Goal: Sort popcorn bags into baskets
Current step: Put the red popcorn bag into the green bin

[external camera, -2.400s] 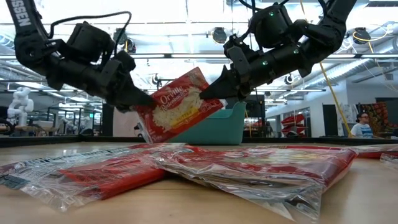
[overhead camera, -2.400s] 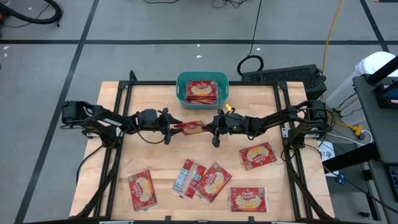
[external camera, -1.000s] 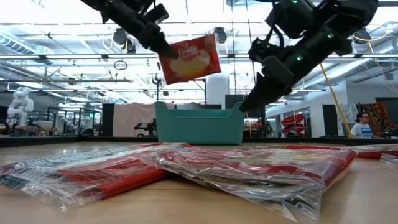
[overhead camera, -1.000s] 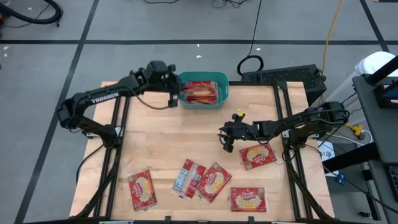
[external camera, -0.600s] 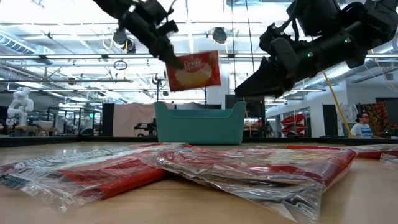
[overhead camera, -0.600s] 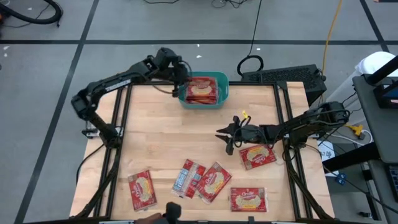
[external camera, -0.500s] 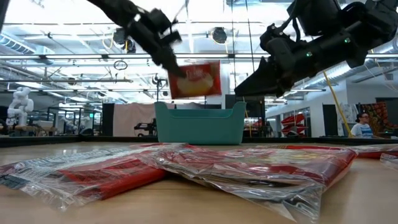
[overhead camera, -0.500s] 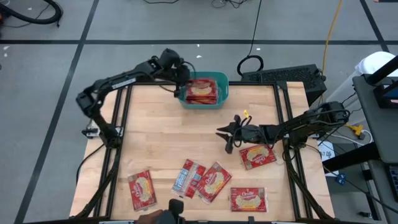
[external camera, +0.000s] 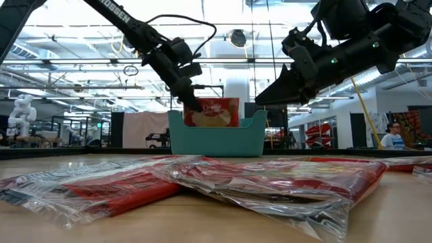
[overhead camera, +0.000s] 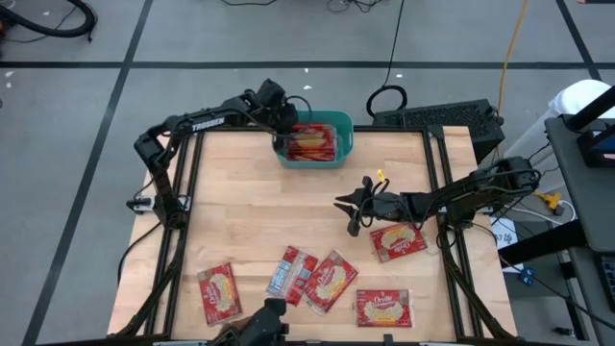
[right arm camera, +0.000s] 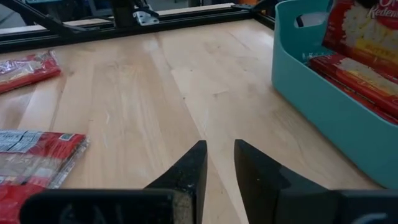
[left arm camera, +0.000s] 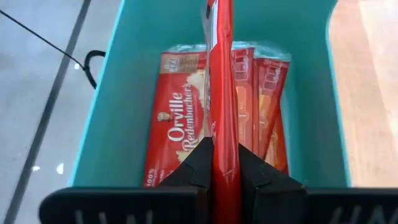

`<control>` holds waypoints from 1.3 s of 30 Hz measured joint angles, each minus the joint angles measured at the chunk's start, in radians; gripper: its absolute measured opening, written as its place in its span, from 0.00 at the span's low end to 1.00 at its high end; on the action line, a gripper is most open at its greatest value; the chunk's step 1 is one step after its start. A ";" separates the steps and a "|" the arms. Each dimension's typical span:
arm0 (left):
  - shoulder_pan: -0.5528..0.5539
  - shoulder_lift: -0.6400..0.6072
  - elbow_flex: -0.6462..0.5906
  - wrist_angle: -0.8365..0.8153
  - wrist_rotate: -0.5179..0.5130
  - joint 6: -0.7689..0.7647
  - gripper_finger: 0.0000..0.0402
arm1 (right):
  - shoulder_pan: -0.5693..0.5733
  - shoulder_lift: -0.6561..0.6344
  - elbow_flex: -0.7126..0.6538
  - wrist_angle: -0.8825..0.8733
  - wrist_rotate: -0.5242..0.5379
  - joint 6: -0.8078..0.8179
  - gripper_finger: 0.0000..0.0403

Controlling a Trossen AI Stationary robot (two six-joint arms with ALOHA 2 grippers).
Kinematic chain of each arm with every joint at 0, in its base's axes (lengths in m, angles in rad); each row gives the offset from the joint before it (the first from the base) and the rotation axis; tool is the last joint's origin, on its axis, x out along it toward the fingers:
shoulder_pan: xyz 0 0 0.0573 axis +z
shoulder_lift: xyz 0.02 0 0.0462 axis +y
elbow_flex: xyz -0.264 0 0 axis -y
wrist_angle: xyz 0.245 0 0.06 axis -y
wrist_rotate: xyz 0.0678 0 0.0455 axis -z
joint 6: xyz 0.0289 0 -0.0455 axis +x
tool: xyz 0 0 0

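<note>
The teal basket (overhead camera: pixel 348 135) stands at the table's far edge, in the middle, with popcorn bags (left arm camera: pixel 180 130) lying flat inside. My left gripper (overhead camera: pixel 284 128) is over the basket's left part, shut on one red popcorn bag (external camera: pixel 214 112) that stands on edge, its lower part behind the basket wall (external camera: pixel 216 138). My right gripper (overhead camera: pixel 348 213) hovers above the table's middle right, slightly open with nothing between its fingers (right arm camera: pixel 186 171). Several more bags (overhead camera: pixel 330 281) lie flat on the near half of the table. My left gripper pinches the bag between its two fingers (left arm camera: pixel 194 167) at one end (left arm camera: pixel 224 146), near its upper left corner (external camera: pixel 194 102). The fingers slant down from the table's left. The bag hangs upright and edge-on below them, its lower part inside the basket; whether it touches the bags beneath cannot be told.
Loose bags lie at the near left (overhead camera: pixel 217 293), near middle (overhead camera: pixel 291 274), near right (overhead camera: pixel 383 308) and right (overhead camera: pixel 398 240). Bare wood lies between them and the basket. A dark shape (overhead camera: pixel 259 327) shows at the near edge. A person (external camera: pixel 395 135) sits far behind.
My left gripper has gone toward the far right and up, over the basket, and has then lowered the bag from well above the rim until its lower part is inside. The bag has turned from tilted to upright. My right gripper has turned only a little, still at a shallow slant.
</note>
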 joint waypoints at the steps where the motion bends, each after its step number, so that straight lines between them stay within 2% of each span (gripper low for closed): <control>1: 0.004 0.000 0.007 -0.017 0.015 -0.005 0.07 | 0.000 0.000 0.000 0.000 0.000 -0.002 0.18; 6: 0.017 0.000 0.056 -0.058 0.110 -0.013 0.07 | 0.000 0.000 0.000 0.000 0.000 -0.012 0.18; 11: 0.047 0.012 0.158 -0.132 0.201 -0.041 0.08 | 0.000 0.000 0.000 0.000 0.000 -0.018 0.18; 16: 0.085 0.065 0.214 -0.206 0.264 -0.077 0.08 | 0.000 0.000 0.000 0.008 0.000 -0.017 0.18; 26: 0.100 0.160 0.215 -0.231 0.271 -0.102 0.08 | 0.000 0.000 0.000 0.006 -0.003 -0.008 0.18; 31: 0.093 0.158 0.215 -0.227 0.182 -0.091 0.09 | 0.000 0.000 0.000 0.005 -0.003 -0.011 0.18; 34: 0.092 0.158 0.215 -0.220 0.176 -0.091 0.14 | 0.000 0.000 0.000 0.006 -0.003 -0.021 0.18; 39: 0.090 0.158 0.215 -0.193 0.120 -0.089 0.30 | 0.000 0.000 0.000 0.007 -0.003 -0.023 0.18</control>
